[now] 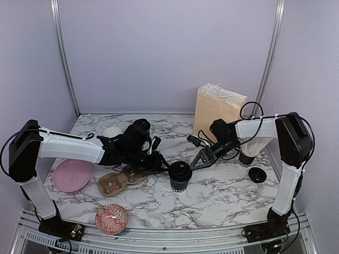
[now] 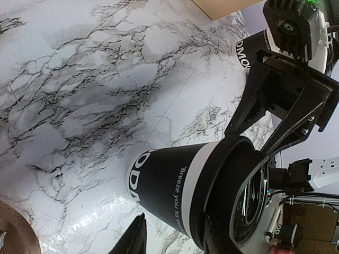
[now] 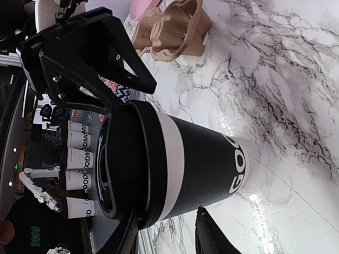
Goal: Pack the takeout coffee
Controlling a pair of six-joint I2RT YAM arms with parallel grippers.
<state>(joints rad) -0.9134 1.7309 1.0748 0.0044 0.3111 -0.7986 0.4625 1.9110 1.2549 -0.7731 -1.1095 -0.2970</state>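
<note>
A lidded takeout coffee cup (image 1: 180,176) stands upright mid-table on the marble top (image 1: 228,198), flanked by two arms. The right gripper (image 1: 197,162) hangs at the lid's rim, fingers spread and holding nothing. The left gripper (image 1: 161,168) sits close on the opposite side, though it grips nothing. A sideways nudge from either could tip the cup or pop its lid, and the facing fingers risk clashing. The paper bag (image 1: 217,114) stands behind, the cardboard carrier (image 1: 119,181) to the left.
</note>
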